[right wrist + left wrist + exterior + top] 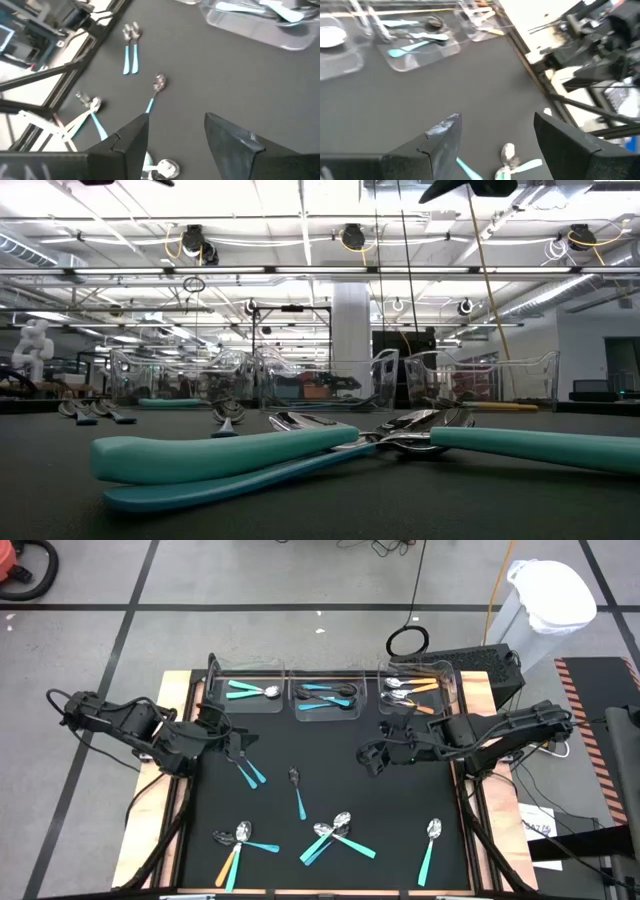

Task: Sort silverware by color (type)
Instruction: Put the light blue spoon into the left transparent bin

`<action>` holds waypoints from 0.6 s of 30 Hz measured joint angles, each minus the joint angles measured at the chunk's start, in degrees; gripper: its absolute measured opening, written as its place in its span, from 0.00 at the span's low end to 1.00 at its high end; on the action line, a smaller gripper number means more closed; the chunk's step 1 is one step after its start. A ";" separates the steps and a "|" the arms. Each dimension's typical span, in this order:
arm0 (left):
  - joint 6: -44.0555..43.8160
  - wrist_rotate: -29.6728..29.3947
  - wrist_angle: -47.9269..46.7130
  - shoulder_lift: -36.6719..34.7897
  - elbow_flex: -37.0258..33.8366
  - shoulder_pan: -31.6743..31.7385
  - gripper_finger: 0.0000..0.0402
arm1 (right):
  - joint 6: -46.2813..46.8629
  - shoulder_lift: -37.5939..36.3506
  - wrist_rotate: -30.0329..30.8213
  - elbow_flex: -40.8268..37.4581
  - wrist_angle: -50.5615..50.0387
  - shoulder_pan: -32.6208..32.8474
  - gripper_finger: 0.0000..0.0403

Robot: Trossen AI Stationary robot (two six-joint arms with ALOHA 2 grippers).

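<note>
Loose silverware lies flat on the black mat (400, 810): a light-blue pair (250, 772), a single spoon (297, 790), a teal cluster (335, 835), one teal spoon (430, 843) and an orange-and-blue cluster (235, 843). My left gripper (240, 745) hangs open above the mat's left part, near the pair, with nothing between its fingers (442, 142). My right gripper (372, 758) hangs open above the mat's right part, also with nothing in it (177, 132). The right wrist view shows the single spoon (156, 89) and the pair (131, 50) beyond its fingers.
Three clear trays stand along the far edge: the left one (245, 692) holds teal pieces, the middle one (325, 697) light-blue pieces, the right one (415, 688) orange pieces. A black box (480, 665) stands behind the right tray. Bare mat lies between the grippers.
</note>
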 joint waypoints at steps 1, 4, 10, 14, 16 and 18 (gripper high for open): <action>0.25 0.02 -0.45 0.09 -0.14 0.24 0.62 | -0.01 0.02 -0.07 0.00 -0.58 -0.18 0.46; -0.34 0.53 -0.28 1.29 -1.38 0.23 0.62 | 0.43 1.21 -0.24 0.04 -1.58 -0.24 0.46; 0.53 7.53 -0.26 7.26 -3.62 -2.79 0.62 | 1.96 6.63 -6.51 0.02 0.25 0.55 0.46; 2.16 11.42 -0.17 12.90 -4.11 -6.07 0.62 | 1.56 10.73 -9.25 0.02 6.86 1.67 0.46; 2.43 12.22 -0.22 15.91 -4.15 -7.48 0.62 | 1.54 12.76 -9.16 0.02 10.70 2.03 0.46; 2.39 12.89 -0.25 18.31 -4.17 -8.38 0.62 | 1.56 14.84 -9.14 0.02 14.56 2.16 0.46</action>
